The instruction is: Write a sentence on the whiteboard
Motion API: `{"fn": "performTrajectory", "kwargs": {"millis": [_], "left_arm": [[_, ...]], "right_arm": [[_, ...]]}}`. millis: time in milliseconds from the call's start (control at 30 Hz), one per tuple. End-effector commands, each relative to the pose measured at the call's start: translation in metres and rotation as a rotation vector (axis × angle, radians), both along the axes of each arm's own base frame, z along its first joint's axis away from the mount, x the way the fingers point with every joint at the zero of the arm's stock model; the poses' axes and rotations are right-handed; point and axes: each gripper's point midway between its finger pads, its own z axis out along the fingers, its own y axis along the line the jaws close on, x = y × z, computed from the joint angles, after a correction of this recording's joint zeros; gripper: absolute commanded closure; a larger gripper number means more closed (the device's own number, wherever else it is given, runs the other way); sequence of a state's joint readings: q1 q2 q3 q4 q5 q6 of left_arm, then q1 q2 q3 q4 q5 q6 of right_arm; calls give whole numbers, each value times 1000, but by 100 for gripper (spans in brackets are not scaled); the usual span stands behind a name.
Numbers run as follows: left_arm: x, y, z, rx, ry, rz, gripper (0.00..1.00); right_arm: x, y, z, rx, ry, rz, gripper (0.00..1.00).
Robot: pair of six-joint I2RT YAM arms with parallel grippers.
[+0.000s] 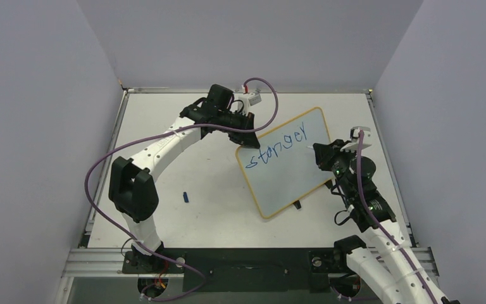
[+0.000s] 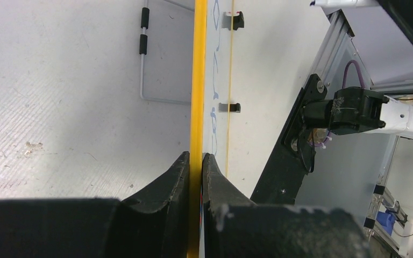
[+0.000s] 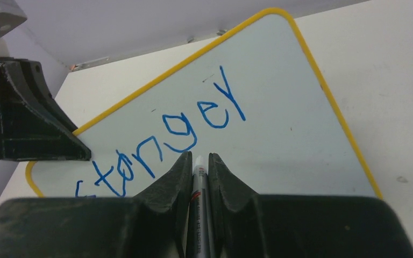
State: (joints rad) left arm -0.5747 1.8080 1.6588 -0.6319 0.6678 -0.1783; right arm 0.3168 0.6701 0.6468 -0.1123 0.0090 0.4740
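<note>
The whiteboard [image 1: 286, 185], white with a yellow frame, stands tilted up off the table. My left gripper [image 1: 249, 144] is shut on its upper-left edge; the left wrist view shows both jaws clamped on the yellow frame [image 2: 197, 80], left gripper [image 2: 194, 158]. The sentence [image 1: 277, 148] is one blue word reading roughly "stanger" [image 3: 177, 131]. At the board's right side my right gripper [image 1: 321, 155] is shut on a marker [image 3: 199, 180]. In the right wrist view the right gripper [image 3: 198, 157] points the marker's tip at the white surface [image 3: 285, 134] just below the word.
A small blue cap [image 1: 186, 197] lies on the table left of the board. The board's black feet [image 2: 237, 20] stick out from its lower edge. Grey walls close in the table on three sides. A metal rail [image 1: 247, 259] runs along the near edge.
</note>
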Motion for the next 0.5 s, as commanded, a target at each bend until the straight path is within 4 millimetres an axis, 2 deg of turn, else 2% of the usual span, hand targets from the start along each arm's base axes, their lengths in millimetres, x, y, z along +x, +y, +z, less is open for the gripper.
{"fn": "performTrajectory", "kwargs": {"millis": [0,67,200,467], "left_arm": [[17,13,21,14,-155,62,100],[17,13,20,14,-159,63,100],[18,14,19,16,-162,65,100],[17,15,16,15,-159,71,100]], "right_arm": [[-17,25,16,68,-98,148,100],[-23,30,20,86,-135,177,100],[-32,40,7,96,-127,225,100],[-50,60,3,86,-151,286,100]]}}
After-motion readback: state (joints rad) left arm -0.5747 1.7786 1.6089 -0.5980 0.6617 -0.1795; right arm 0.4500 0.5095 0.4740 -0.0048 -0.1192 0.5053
